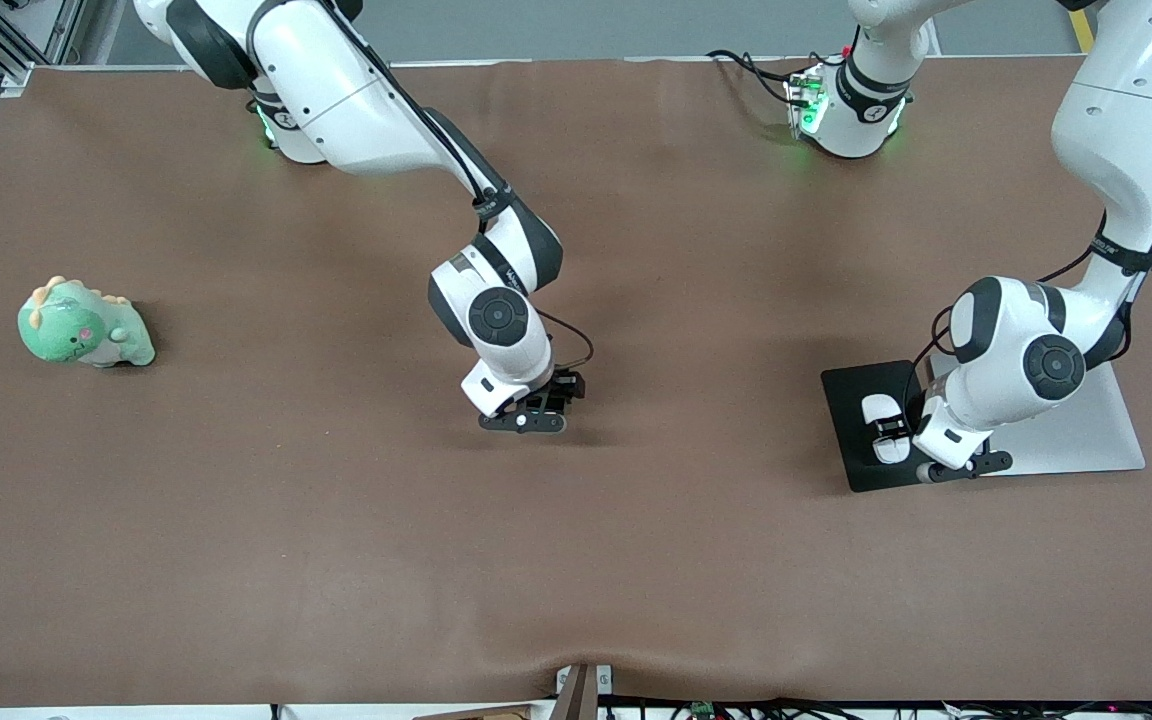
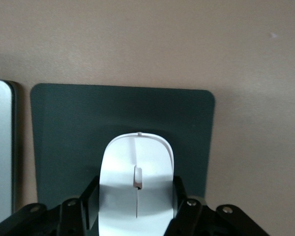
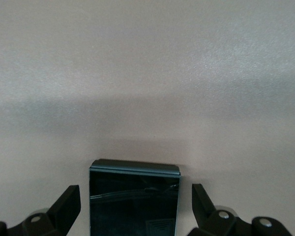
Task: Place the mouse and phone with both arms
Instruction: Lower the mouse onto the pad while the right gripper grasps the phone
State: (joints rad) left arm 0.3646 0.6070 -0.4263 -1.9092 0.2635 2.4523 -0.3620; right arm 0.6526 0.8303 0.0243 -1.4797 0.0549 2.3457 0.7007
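My left gripper clamps the mouse on the mouse pad at my left arm's end. My right gripper, jaws wide, straddles the phone mid-table, not touching.

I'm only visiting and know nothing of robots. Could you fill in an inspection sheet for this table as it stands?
Surface: brown table cover.
Job's things: mouse on dark mouse pad; phone on the cover.
Clutter: green dinosaur toy toward the right arm's end; silver slab beside the pad.
Hands: left hand shut on the mouse; right hand open, fingers either side of the phone.
Cables: black leads at the left arm's base.
Surroundings: metal frame past the far left corner; cables along the near edge.
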